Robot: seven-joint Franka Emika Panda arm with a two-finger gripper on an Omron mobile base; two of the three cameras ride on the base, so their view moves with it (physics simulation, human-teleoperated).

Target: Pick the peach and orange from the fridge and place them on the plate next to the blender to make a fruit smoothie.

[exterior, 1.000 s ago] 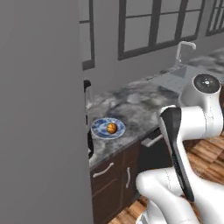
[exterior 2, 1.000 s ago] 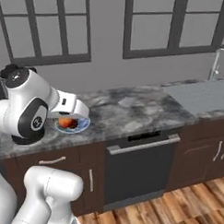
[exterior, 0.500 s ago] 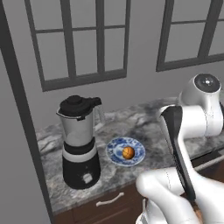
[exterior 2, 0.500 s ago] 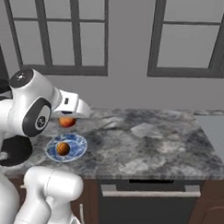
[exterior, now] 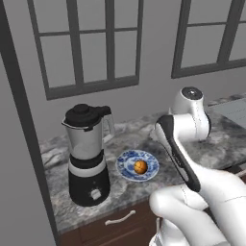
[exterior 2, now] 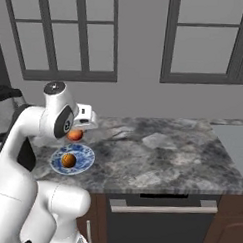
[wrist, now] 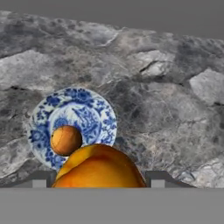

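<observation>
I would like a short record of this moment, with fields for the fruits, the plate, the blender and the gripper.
orange: lies on the plate
peach: held in the gripper, above the counter beside the plate
plate: blue and white, on the marble counter, right of the blender
blender: upright on the counter, black lid on
gripper: shut on the peach, above the counter
task state: peach not yet on the plate
</observation>
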